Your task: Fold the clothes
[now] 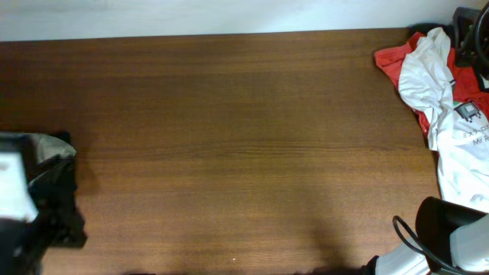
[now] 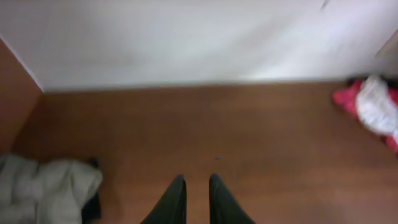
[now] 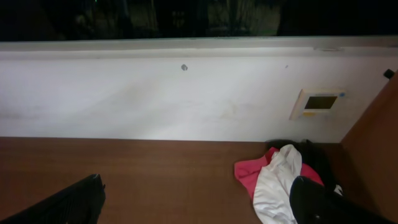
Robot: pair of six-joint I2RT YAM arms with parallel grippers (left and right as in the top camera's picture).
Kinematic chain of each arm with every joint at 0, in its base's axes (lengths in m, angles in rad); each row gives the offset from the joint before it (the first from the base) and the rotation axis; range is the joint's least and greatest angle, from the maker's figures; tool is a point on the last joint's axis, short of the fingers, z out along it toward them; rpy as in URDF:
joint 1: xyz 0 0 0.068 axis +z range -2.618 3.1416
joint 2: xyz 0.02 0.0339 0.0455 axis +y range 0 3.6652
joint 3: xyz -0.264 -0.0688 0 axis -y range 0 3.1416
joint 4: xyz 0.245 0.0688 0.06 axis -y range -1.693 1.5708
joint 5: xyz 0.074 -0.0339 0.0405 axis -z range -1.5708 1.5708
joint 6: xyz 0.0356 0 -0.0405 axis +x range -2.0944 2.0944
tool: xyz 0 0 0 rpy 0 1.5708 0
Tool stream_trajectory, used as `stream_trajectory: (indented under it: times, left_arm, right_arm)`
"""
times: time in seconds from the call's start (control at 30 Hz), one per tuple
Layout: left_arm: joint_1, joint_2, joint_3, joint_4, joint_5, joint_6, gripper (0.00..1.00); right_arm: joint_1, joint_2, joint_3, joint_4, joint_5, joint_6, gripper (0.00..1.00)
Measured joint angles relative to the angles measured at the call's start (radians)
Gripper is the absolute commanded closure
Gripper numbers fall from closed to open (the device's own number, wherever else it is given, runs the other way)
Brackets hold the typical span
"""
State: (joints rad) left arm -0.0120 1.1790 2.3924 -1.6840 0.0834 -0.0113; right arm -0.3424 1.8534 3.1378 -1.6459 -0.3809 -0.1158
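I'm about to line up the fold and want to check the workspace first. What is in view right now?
khaki garment: one, grey-green, bunched at the table's left edge.
black cloth: one, black, against the khaki garment; too blurred to say more.
white T-shirt: one, white with print, top-right corner in the overhead view, lying over the red garment.
red garment: one, red, same corner, partly under the T-shirt.
table: one, brown wood.
wall panel: one, white, on the wall behind the table.
left tool: one, dark, fingers nearly together, holding nothing.
right tool: one, dark, fingers wide apart, empty.
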Motion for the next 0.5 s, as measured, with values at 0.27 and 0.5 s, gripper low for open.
stream_trajectory:
  times: [0.27,0.5]
  left_arm:
    - [0.000,-0.005,-0.513,0.312,-0.039,-0.078,0.85]
    - [0.000,-0.266,-1.092,0.578,0.118,-0.146,0.01]
  right_arm:
    - [0.000,0.000,0.000,-0.001,-0.003,0.001,0.01]
    - [0.000,0.000,0.000,0.000,-0.003,0.000,0.01]
